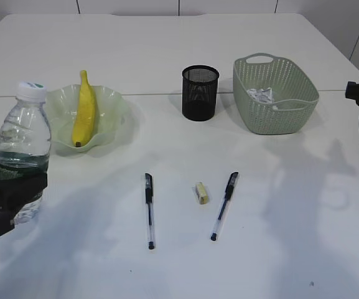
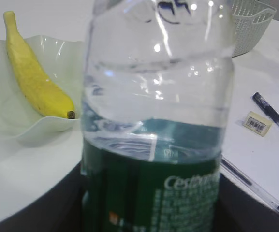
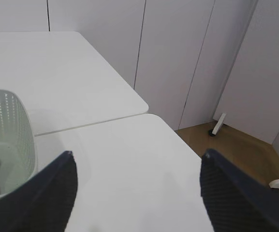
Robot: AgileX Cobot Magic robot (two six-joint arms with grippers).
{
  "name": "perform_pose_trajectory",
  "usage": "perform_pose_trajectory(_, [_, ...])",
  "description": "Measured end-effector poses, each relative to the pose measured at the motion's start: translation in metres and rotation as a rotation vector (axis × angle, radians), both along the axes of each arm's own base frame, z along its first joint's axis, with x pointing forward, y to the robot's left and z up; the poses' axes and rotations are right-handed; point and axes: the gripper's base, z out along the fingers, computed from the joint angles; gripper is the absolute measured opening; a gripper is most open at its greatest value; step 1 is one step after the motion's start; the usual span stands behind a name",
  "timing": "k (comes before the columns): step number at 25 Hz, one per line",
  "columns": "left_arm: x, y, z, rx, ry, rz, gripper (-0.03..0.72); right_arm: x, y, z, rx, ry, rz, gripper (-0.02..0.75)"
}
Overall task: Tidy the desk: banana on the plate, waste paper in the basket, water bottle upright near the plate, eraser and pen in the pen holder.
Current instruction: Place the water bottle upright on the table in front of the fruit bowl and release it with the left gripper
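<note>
Above the desk (image 1: 185, 268), your left gripper (image 1: 8, 193) clamps the water bottle (image 1: 22, 149) around its dark green label, upright, just in front of the plate (image 1: 107, 118). Set it flat near that wavy rim, release without tipping it — the water inside will slosh. Your right gripper (image 3: 137, 193) hangs with jaws spread, empty, beside the basket (image 1: 275, 93), which holds the waste paper (image 1: 261, 95). The banana (image 1: 84, 112) lies on the plate. Two pens (image 1: 149, 210) and the small cream eraser (image 1: 201, 192) remain loose — well short of the pen holder (image 1: 200, 92).
</note>
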Motion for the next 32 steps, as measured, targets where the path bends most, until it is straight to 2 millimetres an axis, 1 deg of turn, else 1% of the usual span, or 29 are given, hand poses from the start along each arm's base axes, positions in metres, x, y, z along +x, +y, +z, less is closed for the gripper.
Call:
perform_pose_trajectory(6, [-0.012, 0.000, 0.018, 0.000, -0.086, 0.000, 0.387, 0.000, 0.000, 0.000, 0.000, 0.000, 0.000, 0.590])
perform_pose_trajectory(8, [-0.013, 0.000, 0.020, -0.002, -0.098, -0.001, 0.387, 0.000, 0.000, 0.000, 0.000, 0.000, 0.000, 0.590])
perform_pose_trajectory(20, [-0.014, 0.000, 0.020, -0.002, -0.098, -0.001, 0.387, 0.000, 0.000, 0.000, 0.000, 0.000, 0.000, 0.590])
perform_pose_trajectory(32, [-0.012, 0.000, 0.011, -0.001, -0.052, 0.000, 0.387, 0.000, 0.000, 0.000, 0.000, 0.000, 0.000, 0.590])
